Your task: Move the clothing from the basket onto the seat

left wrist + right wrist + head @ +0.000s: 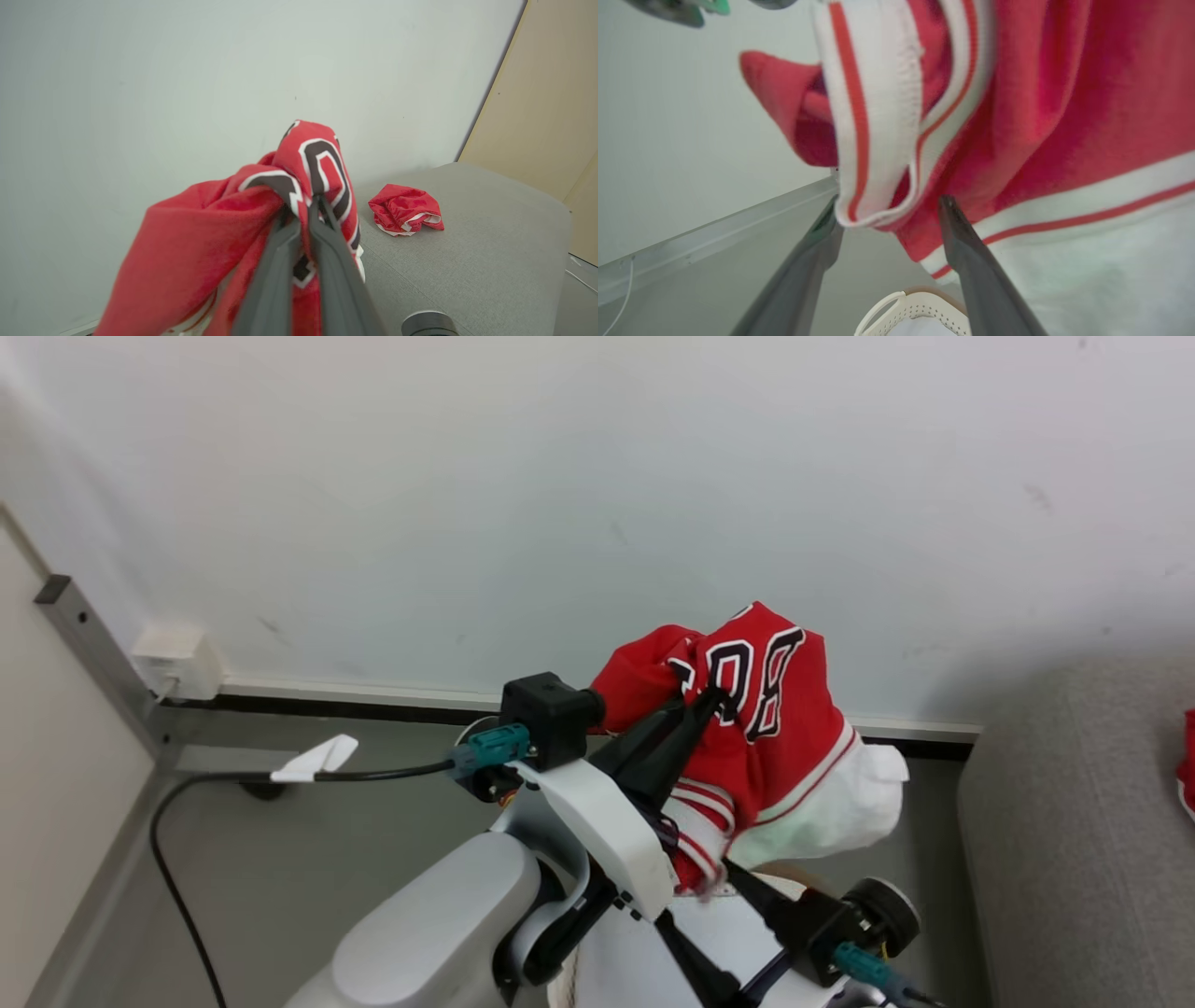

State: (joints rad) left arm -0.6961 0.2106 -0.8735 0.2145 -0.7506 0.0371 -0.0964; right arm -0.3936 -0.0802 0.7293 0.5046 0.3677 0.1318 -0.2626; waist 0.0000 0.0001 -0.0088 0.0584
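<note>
My left gripper [714, 698] is shut on the red jersey [775, 709] and holds it up in the air in front of the white wall. Seen from the left wrist, the fingers [322, 242] pinch the cloth at its dark, white-outlined lettering [327, 172]. Below it my right gripper [889, 212] stands open, and the jersey's striped white trim [864, 130] hangs between its fingers. The white basket [915, 308] lies beneath, only its rim and a handle showing. The grey sofa [467, 266] is to the right, with another red garment [404, 215] lying crumpled on it.
A white wall [560, 476] with a baseboard rises straight ahead. Over the grey floor at the left, a black cable [187, 859] from my left gripper bends down below a white socket box [177, 663]. A beige panel [551, 102] stands behind the sofa.
</note>
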